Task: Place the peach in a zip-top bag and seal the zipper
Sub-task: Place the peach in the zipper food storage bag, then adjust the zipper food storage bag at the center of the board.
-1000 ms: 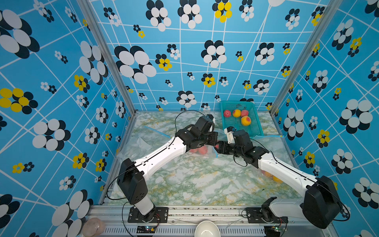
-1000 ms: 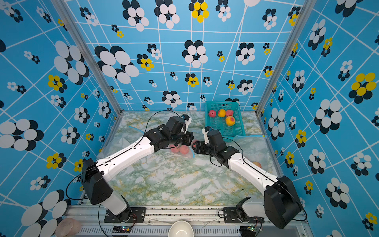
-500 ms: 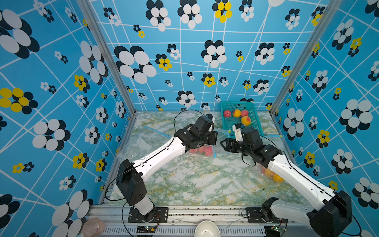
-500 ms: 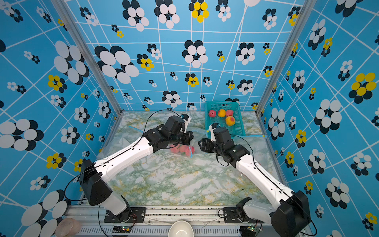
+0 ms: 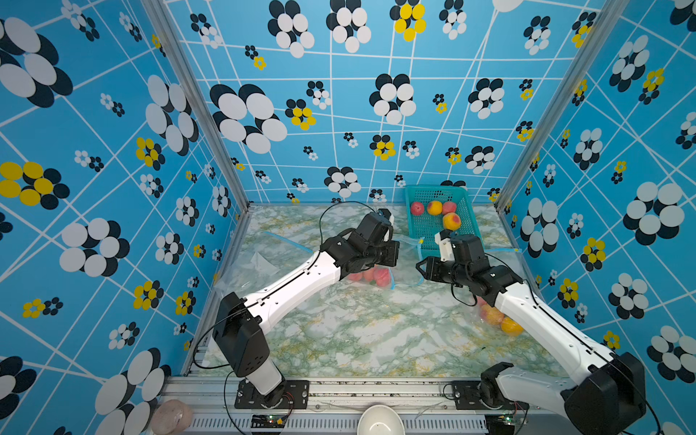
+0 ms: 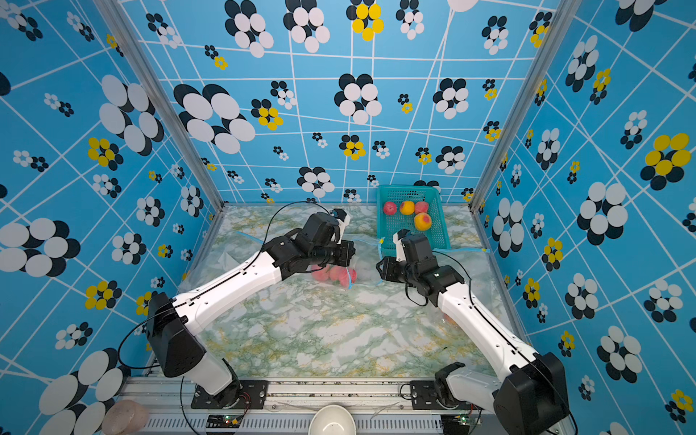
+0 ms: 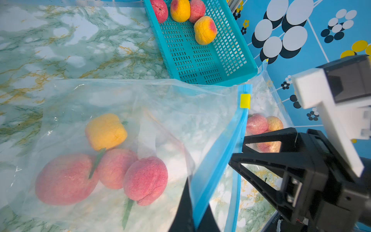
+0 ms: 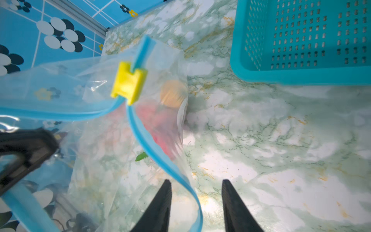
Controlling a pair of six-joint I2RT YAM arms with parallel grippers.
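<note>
A clear zip-top bag (image 7: 180, 112) with a blue zipper strip lies on the marble table and holds several peaches (image 7: 145, 179). Both top views show them too, as the bag (image 5: 405, 263) and the peaches (image 6: 339, 275). Its yellow slider (image 8: 128, 86) sits at one end of the strip, and the mouth gapes past it. My left gripper (image 7: 195, 200) is shut on the blue strip and lifts that edge. My right gripper (image 8: 196, 181) is open, just right of the bag's mouth (image 5: 423, 269). A loop of the loose strip passes between its fingers, which do not pinch it.
A teal basket (image 5: 467, 226) with several peaches stands at the back right, close behind the right wrist. A second bag with peaches (image 5: 497, 318) lies under the right forearm. Another clear bag (image 5: 256, 263) lies at the left. Blue walls enclose three sides.
My right gripper has drawn back to the right, away from the left gripper and the bag's mouth, and its jaws have narrowed. The left gripper keeps its hold in place.
</note>
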